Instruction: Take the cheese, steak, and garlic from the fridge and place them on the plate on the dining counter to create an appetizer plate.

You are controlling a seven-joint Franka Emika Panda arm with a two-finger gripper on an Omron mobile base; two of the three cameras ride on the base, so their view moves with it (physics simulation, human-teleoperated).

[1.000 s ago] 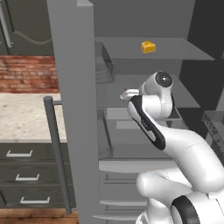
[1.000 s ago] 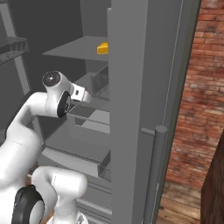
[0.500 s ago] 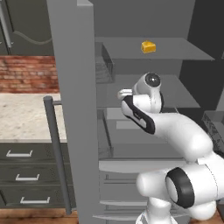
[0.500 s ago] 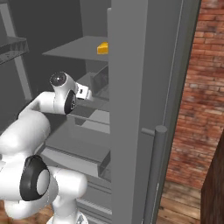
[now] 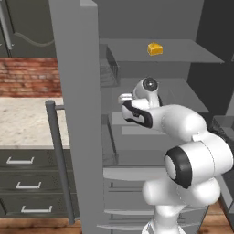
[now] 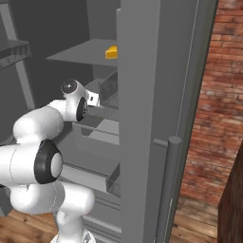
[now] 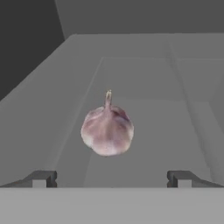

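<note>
We are at the first fetching step, reaching into the tall grey fridge (image 5: 77, 114) with its door swung open and its long vertical bar handle toward us, and our tool (image 7: 109, 178) is lined up on the small pale pinkish-white garlic bulb with a pointed top (image 7: 107, 130). The garlic sits on a grey shelf floor (image 7: 144, 100) directly ahead of the tool, centred between the two dark fingertips (image 7: 41, 178) and just beyond them, not touching either. The tool is spread wide and has hold of nothing; the gap looks comfortably broader than the bulb. Well above the tool, on the top shelf, rests the small yellow-orange blocky wedge of cheese (image 5: 155, 49), untouched. We judge that none of the three items has left the fridge yet. The next move, as we see it, calls for a short straight advance so the fingertips pass either side of the bulb, then a gentle closing around its widest part; the rounded shape could roll or squirt forward if the fingers meet it off-centre or too near its top.
</note>
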